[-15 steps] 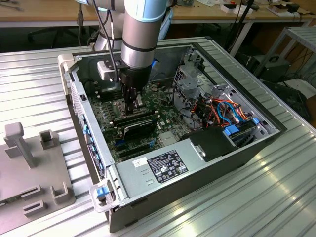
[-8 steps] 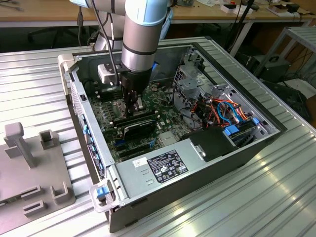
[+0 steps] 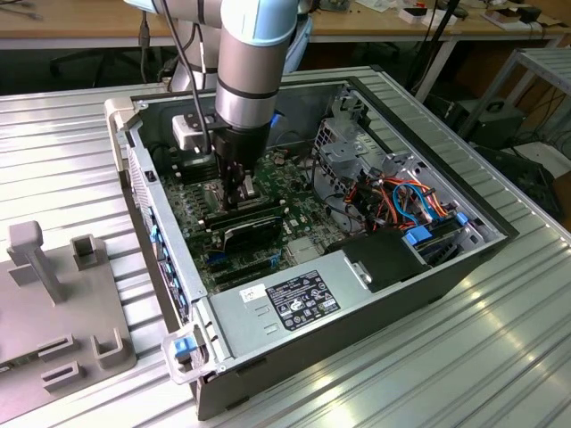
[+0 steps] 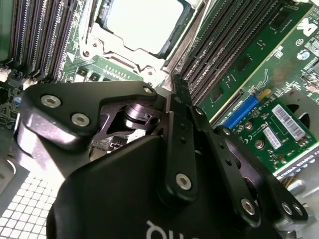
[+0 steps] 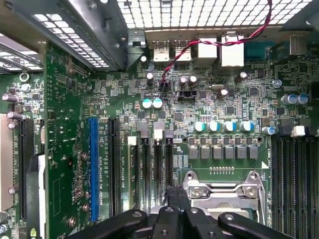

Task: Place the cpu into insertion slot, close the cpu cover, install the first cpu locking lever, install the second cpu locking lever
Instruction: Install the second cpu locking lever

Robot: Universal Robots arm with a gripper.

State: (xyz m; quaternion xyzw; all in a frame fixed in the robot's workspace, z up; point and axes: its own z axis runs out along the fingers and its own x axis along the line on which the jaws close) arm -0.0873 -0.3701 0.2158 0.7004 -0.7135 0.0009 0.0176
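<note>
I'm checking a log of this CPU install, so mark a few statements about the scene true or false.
1. The cpu sits in the insertion slot. True.
2. The computer case has its side panel on. False: it lies open, with the motherboard exposed.
3. The gripper is down inside the case, over the motherboard. True.
4. The memory slots beside the socket are blue. False: they are black; the blue one is a long card slot farther off.
5. The gripper is over the grey fixture at the exterior view's left. False: that fixture stands outside the case, apart from the arm.
</note>
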